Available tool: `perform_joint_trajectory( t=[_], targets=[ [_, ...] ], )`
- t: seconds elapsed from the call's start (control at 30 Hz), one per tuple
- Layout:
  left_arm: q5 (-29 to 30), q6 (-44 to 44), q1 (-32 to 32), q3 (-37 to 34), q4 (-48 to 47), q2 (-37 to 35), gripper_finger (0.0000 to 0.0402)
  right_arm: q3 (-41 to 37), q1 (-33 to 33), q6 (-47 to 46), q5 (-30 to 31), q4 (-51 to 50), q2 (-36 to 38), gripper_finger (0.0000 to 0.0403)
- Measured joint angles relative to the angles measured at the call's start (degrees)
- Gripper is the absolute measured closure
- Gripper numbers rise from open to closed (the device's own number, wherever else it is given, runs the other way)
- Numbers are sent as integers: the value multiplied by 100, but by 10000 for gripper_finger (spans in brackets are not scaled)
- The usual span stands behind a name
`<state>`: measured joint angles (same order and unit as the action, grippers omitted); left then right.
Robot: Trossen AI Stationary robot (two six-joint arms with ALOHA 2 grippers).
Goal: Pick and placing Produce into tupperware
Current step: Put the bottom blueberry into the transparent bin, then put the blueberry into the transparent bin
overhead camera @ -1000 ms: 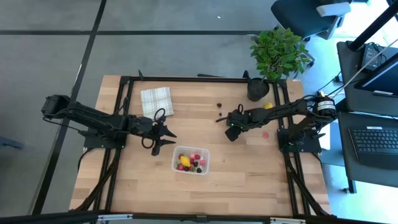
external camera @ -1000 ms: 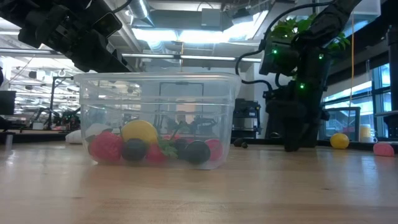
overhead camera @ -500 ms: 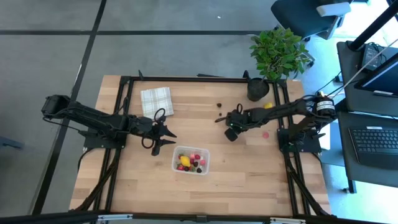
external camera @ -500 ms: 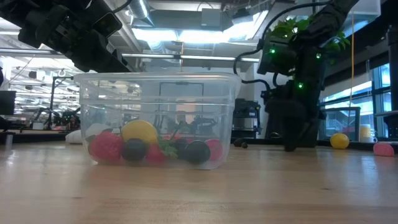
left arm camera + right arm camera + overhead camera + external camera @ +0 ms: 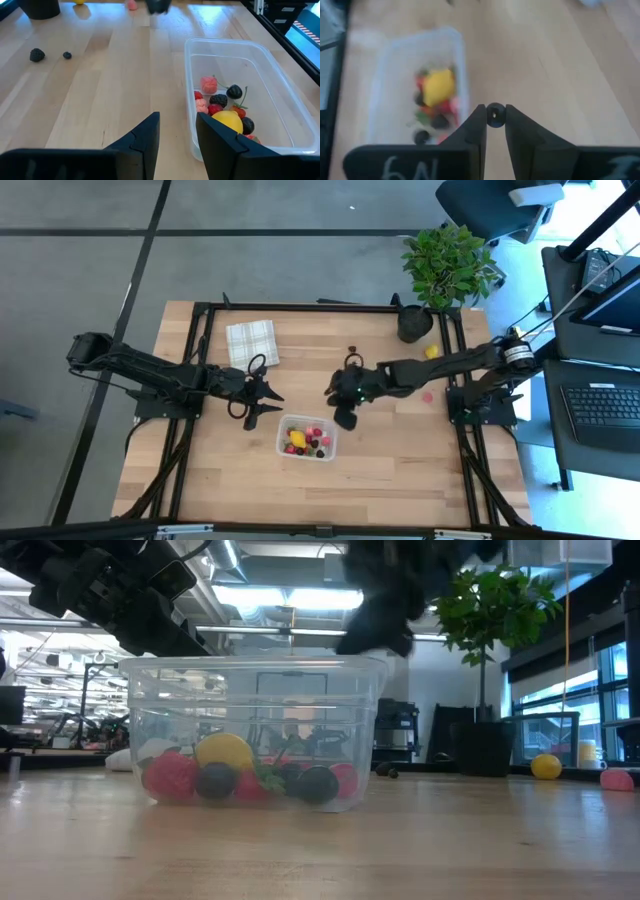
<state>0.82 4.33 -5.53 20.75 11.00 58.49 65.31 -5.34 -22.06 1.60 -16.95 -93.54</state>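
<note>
— Having swung in from the three o'clock side of the table, hangs now just off the two o'clock corner of the tupperware [image 5: 334, 442]. Meaning the right gripper [image 5: 343, 416].

— Carrying anything?

— Yes. Pinched almost shut on one small dark berry [image 5: 495, 114], plain between the tips in the right wrist view. Half a second back, stood wider and low at the board near the middle.

— So a pick done, and the place step pending?

— Looks so. Not yet over the opening, though; needs a little more travel toward eight o'clock before letting go.

— And the tupperware itself?

— Sits at six o'clock of the table's centre, holding red, pink and dark pieces plus a lemon [image 5: 227, 120].

— The left gripper [image 5: 268, 402]?

— Waits at ten o'clock of the tub, partly open, empty.

— More to fetch?

— Yes: a yellow piece [image 5: 431, 351] and a pink piece [image 5: 427, 394] out at three o'clock.
</note>
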Motion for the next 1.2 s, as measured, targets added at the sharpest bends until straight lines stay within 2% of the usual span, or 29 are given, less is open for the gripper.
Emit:
perform_joint_trajectory(
  t=[0.13, 0.33, 0.6, 0.97, 1.2],
  targets=[
    [0, -24, -1, 0, 0, -1, 280, 653, -388, 566, 29, 23, -343, 346],
    [0, -30, -1, 0, 0, -1, 280, 1362, -780, 1293, 241, -194, -1238, 346],
    [-2, -26, -1, 0, 0, 1, 280, 2013, -888, 1335, 235, -875, -2227, 345],
    [-1, -24, -1, 0, 0, 0, 280, 2036, -884, 1304, 223, -921, -2364, 321],
    [-2, -24, 0, 0, 0, 1, 280, 2036, -884, 918, 219, -916, -2362, 296]
  ],
)
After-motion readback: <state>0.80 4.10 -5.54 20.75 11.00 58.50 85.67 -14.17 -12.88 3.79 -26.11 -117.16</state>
